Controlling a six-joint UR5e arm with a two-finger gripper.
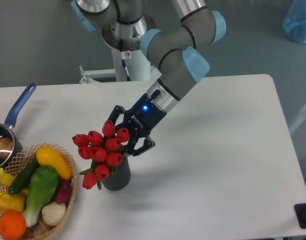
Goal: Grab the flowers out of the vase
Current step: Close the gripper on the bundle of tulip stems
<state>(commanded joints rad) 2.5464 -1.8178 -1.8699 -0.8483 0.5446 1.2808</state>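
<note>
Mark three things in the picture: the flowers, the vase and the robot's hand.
flowers (105,150), fixed camera, on a red bud mid-bunch.
vase (119,179), fixed camera, on its ribbed wall.
hand (124,139), fixed camera, midway between its fingertips.

The wicker basket (68,165) crowds the vase (118,176) on its left. Bare tabletop (218,165) lies to the right and near side. The end effector (124,134) fills the far side.

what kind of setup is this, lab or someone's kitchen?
Most likely a robotics lab: the arm's pedestal stands behind a plain white table on a bare grey floor. The wicker basket of vegetables, the vase and the flowers look like test props.
</note>
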